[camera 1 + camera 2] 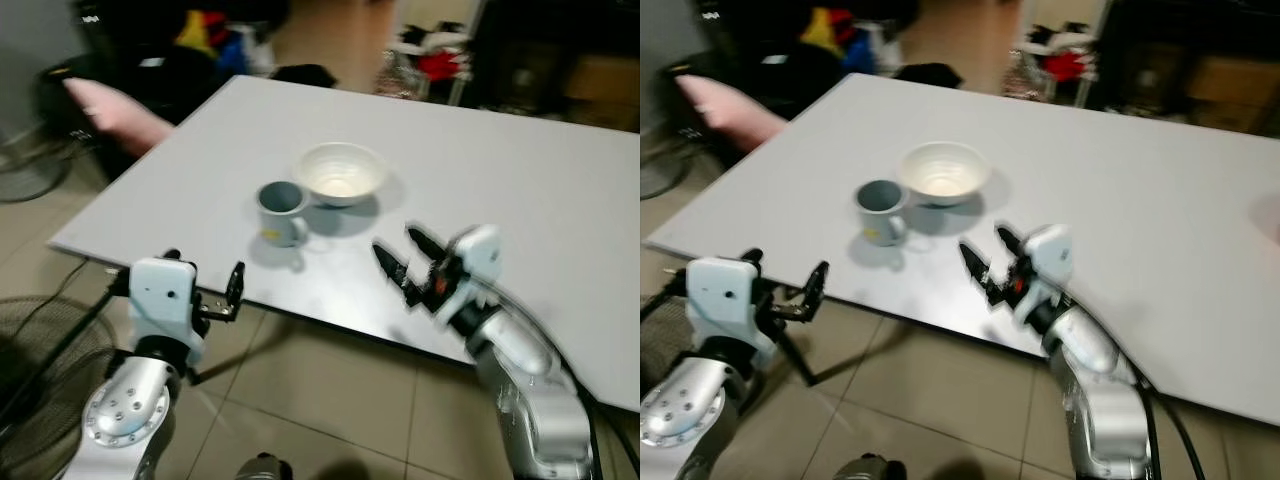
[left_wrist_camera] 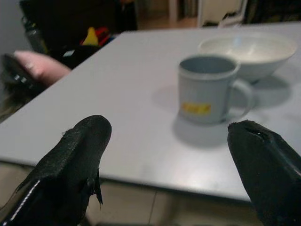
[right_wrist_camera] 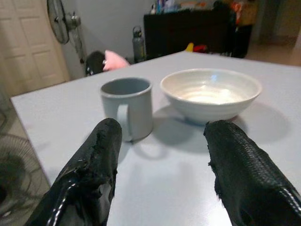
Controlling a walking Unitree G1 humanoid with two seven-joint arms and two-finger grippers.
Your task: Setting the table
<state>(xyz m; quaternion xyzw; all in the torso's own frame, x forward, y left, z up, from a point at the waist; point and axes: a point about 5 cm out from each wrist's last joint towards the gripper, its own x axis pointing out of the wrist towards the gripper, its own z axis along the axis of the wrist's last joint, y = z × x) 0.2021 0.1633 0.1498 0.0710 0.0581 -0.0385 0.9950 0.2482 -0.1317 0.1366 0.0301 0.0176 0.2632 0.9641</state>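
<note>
Sensibly, the right gripper (image 1: pixel 403 262), fingers spread wide above the white table (image 1: pixel 520 180), should advance toward 11 o'clock for the grey ceramic mug (image 1: pixel 282 212) beside the cream bowl (image 1: pixel 341 172); the left gripper (image 1: pixel 234 292) is wide too.

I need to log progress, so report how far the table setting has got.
Done: a grey mug and a white bowl stand side by side on the white table. In hand: nothing; the right gripper is open over the table near them, and the left gripper is open at the table's near edge. Left: any further tableware, as none is seen beyond these two.
</note>
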